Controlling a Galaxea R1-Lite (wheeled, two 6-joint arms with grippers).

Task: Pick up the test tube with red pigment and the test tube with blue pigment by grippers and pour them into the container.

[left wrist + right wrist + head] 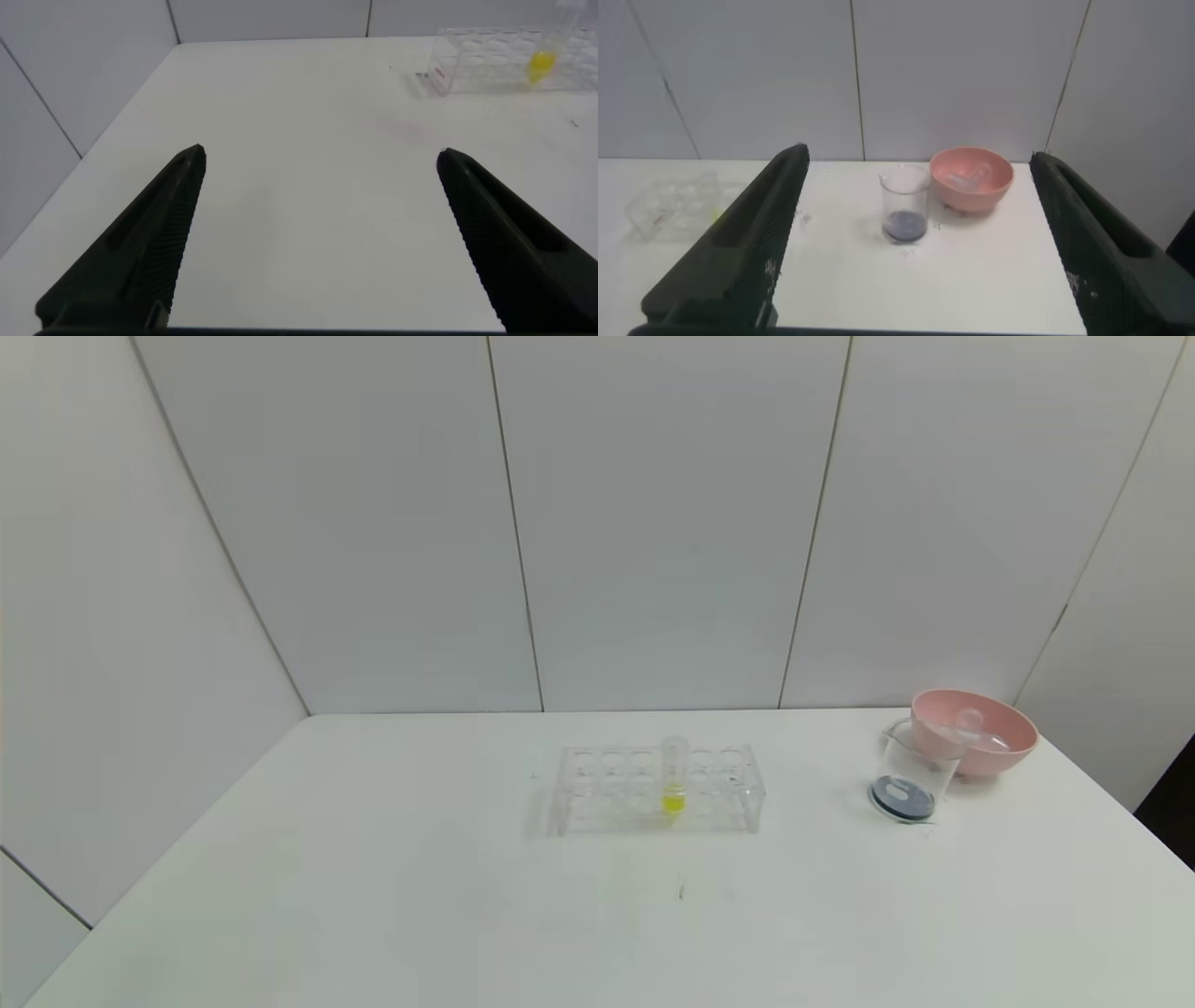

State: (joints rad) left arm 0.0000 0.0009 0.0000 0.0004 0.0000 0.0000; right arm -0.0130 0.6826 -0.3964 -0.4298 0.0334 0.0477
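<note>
White worktop ahead, grey panelled wall behind. Clear rack at centre, one tube of yellow liquid upright in it. Glass beaker far right, dark bluish liquid pooled at its bottom, touching or just beside a pink bowl behind it. Clear tube-like shapes inside the bowl, colour indistinct. Left gripper low over the near left worktop, jaws spread wide, holding nothing. Right gripper facing the beaker, jaws likewise released.
</note>
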